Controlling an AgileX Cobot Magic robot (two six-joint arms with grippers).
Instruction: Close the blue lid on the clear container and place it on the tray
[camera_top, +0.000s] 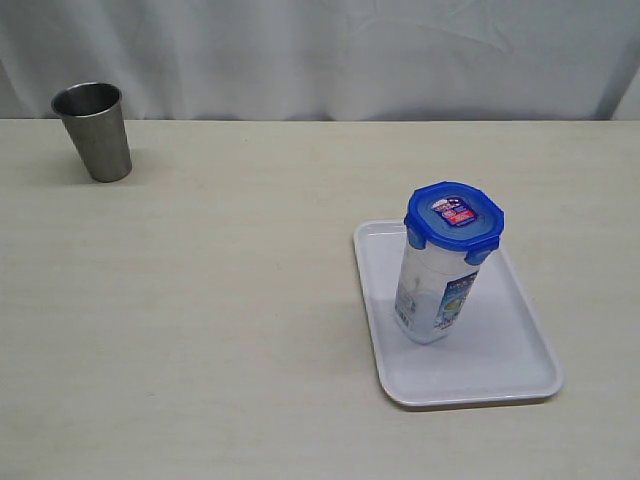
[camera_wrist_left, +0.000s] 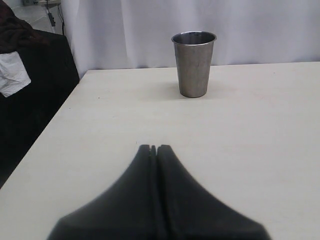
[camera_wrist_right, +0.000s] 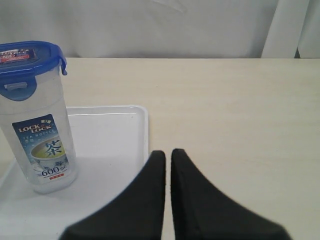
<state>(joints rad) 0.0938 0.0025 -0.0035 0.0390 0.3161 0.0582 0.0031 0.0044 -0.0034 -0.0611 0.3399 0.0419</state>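
- The table (camera_top: 230, 330) is a broad, flat, pale beige surface with a faint streaked grain, matte throughout.
- A white cloth curtain (camera_top: 320, 50) hangs behind it in soft folds.
- The tray (camera_top: 500, 350) is a smooth white plastic rectangle with rounded corners and a low raised rim. It lies flat on the right part of the table.
- The clear container (camera_top: 432, 295) is tall, narrow and made of translucent plastic. It stands upright on the tray, towards the tray's left side, with a glossy blue-and-white printed label (camera_wrist_right: 44, 147) on its wall.
- The steel cup (camera_top: 94, 130) is dull grey brushed metal, tapering towards its base. It stands at the far left of the table, well apart from the tray.
- The left gripper (camera_wrist_left: 154, 148) has matte black wedge-shaped fingers pressed together, holding nothing, above bare table.
- The right gripper (camera_wrist_right: 167, 152) is closed, with only a thin slit between its black tips. It is empty and is held well above the table.
- The blue lid (camera_top: 454, 215) is bright, glossy plastic in a rounded-square shape. It sits on top of the container with its visible tabs folded down.
- A small red-and-white sticker (camera_top: 452, 213) sits on the lid's centre.
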